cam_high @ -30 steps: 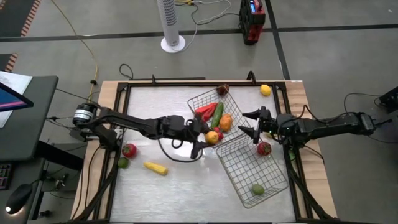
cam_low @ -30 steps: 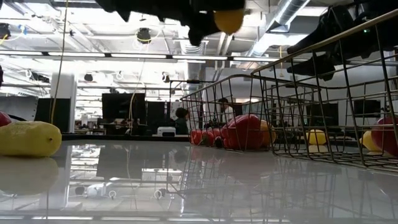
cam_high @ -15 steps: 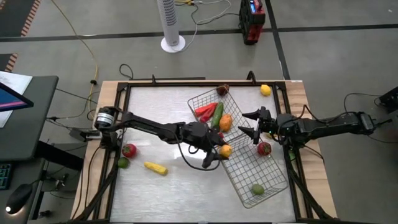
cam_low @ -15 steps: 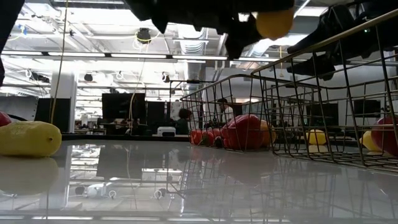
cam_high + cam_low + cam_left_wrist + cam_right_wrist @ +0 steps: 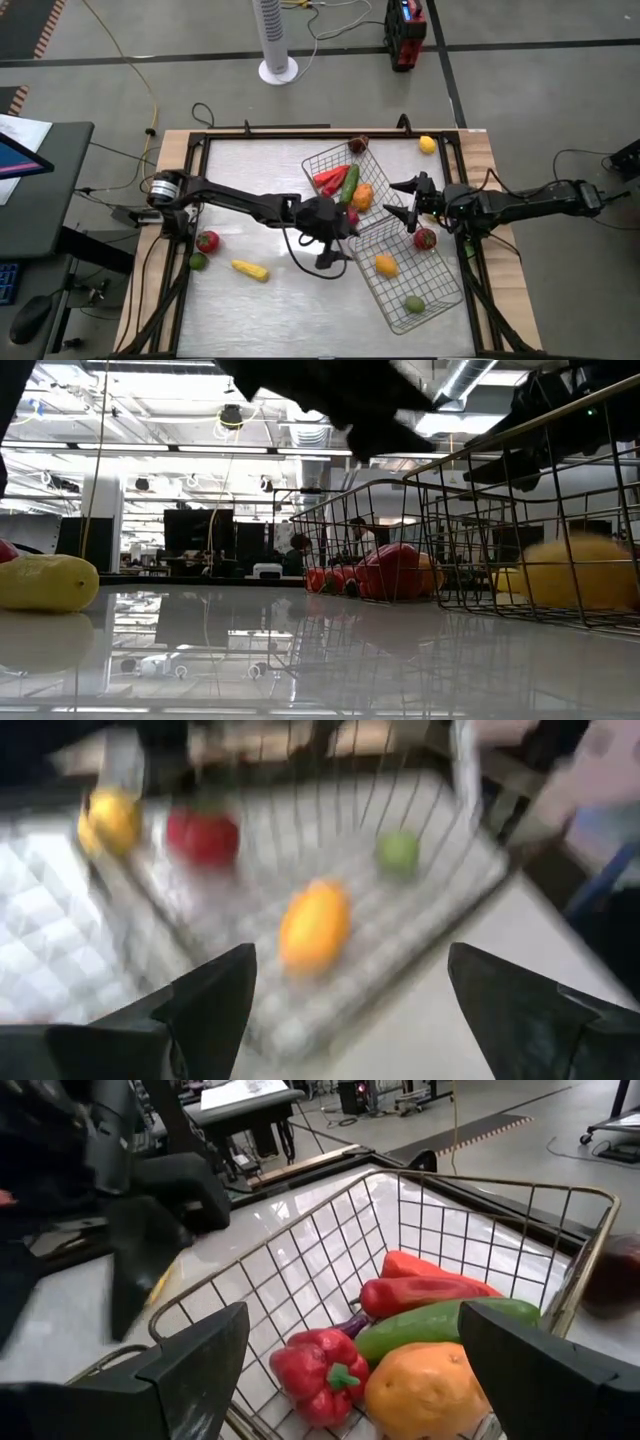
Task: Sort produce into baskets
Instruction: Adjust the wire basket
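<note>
Orange fruit (image 5: 386, 265) lies loose in the near basket (image 5: 440, 290); peppers and cucumber (image 5: 348, 184) fill the far basket (image 5: 312, 163).

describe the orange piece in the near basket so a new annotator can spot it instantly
On the white table lie two silver wire-mesh baskets; take the nearer basket, by the right arm. The small oval orange fruit lies loose on its mesh floor, just beyond the open left gripper. Its basket-mates are a red fruit and a small round green fruit near the far corner.
</note>
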